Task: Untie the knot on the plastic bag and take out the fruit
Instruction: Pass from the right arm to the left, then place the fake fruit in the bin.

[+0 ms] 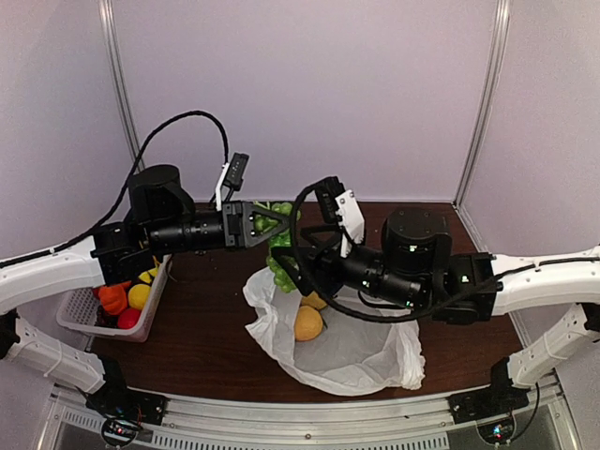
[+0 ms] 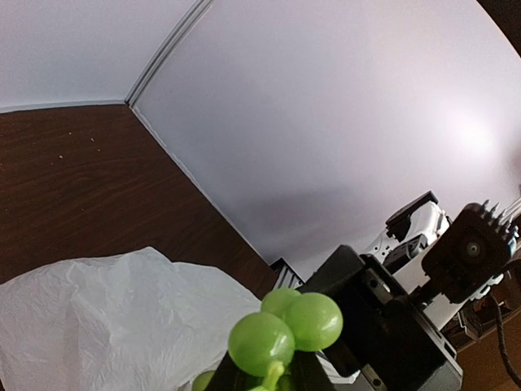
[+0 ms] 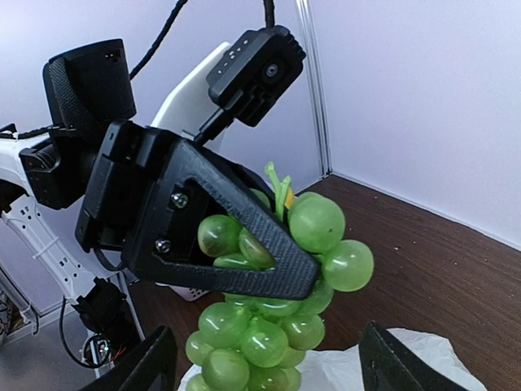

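A green grape bunch (image 3: 277, 322) hangs above the bag's mouth, and my left gripper (image 1: 277, 223) is shut on its upper part. One dark left finger (image 3: 269, 236) crosses the top grapes. My right gripper (image 3: 273, 366) is open around the lower grapes, its fingertips (image 3: 155, 358) well apart and not touching them. The white plastic bag (image 1: 352, 347) lies open on the table with yellow-orange fruit (image 1: 307, 322) inside. In the left wrist view the top grapes (image 2: 285, 326) sit close over the bag (image 2: 106, 318). No knot shows.
A white slatted basket (image 1: 80, 323) at the left table edge holds orange, yellow and red fruit. Dark brown tabletop (image 1: 206, 328) lies between basket and bag. Pale walls close the back and sides. The right arm's black wrist (image 2: 383, 326) sits close to the right of the grapes.
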`<action>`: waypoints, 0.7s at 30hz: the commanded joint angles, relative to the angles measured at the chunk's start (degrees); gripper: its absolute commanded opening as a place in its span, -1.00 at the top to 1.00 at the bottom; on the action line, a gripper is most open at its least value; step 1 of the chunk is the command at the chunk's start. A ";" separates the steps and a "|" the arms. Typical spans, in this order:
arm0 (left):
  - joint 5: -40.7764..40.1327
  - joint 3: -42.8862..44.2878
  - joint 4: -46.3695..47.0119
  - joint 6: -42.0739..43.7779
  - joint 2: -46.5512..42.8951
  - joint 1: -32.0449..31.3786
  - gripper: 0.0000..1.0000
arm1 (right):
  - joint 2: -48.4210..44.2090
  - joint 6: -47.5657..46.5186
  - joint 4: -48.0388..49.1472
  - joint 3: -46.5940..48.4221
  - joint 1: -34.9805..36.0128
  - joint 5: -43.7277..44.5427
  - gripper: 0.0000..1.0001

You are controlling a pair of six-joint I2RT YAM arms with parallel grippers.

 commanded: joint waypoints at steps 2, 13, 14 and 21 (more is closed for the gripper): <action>2.46 6.32 -10.33 5.64 -0.77 4.27 0.96 | -5.13 0.68 -1.49 -2.22 -0.29 4.69 -0.67; 5.94 11.67 -37.89 19.83 -6.10 31.37 0.99 | -11.31 2.84 -12.55 -3.39 -2.28 16.51 -0.87; 5.79 12.11 -40.60 21.44 -5.80 34.51 0.99 | -11.90 3.07 -13.17 -3.59 -2.48 17.38 -0.87; -3.89 14.24 -50.71 29.47 -1.12 47.71 1.00 | -15.82 4.69 -14.60 -6.36 -3.65 19.17 -0.89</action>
